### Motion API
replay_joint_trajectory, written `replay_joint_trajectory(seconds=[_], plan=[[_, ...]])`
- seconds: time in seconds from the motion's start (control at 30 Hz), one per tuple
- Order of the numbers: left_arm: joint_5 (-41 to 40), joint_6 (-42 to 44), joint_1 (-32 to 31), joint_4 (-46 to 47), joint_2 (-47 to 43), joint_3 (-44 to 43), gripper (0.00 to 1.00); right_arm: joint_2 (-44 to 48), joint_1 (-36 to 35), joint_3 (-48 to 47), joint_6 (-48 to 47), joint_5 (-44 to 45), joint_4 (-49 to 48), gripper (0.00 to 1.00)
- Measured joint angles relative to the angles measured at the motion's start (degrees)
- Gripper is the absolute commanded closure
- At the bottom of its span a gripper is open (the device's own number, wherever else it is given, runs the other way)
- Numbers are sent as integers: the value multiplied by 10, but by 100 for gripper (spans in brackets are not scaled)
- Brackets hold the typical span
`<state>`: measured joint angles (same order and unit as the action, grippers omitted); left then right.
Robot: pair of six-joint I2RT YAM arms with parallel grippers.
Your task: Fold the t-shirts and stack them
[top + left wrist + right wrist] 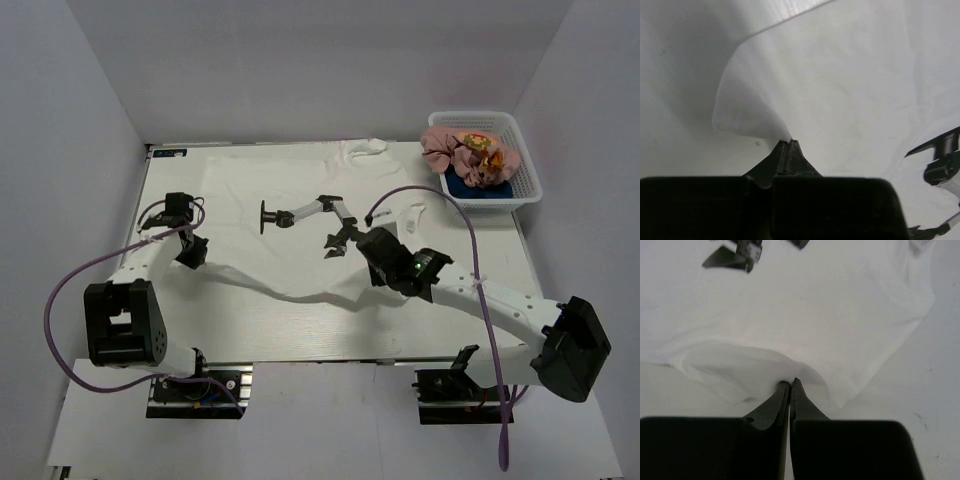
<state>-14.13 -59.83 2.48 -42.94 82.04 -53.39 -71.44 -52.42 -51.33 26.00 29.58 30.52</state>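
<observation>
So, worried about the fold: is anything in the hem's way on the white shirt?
No: a black-and-white jointed shape is just printed on the shirt, beyond the hem the left pincer and right pincer grip.

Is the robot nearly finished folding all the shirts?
Not nearly. Nothing is folded or stacked yet. The white shirt lies spread on the table, and the left jaws and right jaws are shut on its near edge, holding it raised, likely for a first fold. The pink shirt and navy shirt wait bunched in the basket.
</observation>
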Motion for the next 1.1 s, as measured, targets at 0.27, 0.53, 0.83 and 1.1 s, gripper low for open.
replay_joint_trajectory(seconds=[0.27, 0.53, 0.83, 1.1], plan=[[-8, 0, 0, -10, 100, -119, 100, -120, 100, -109, -80, -5, -46, 100], [-21, 3, 2, -10, 226, -251, 66, -249, 197, -230, -149, -48, -82, 100], [-28, 63, 12, -43, 401, -461, 0, -461, 253, -461, -176, -91, -62, 10], [-6, 138, 11, 10, 309, -358, 0, -337, 254, -269, -148, -209, -116, 10]])
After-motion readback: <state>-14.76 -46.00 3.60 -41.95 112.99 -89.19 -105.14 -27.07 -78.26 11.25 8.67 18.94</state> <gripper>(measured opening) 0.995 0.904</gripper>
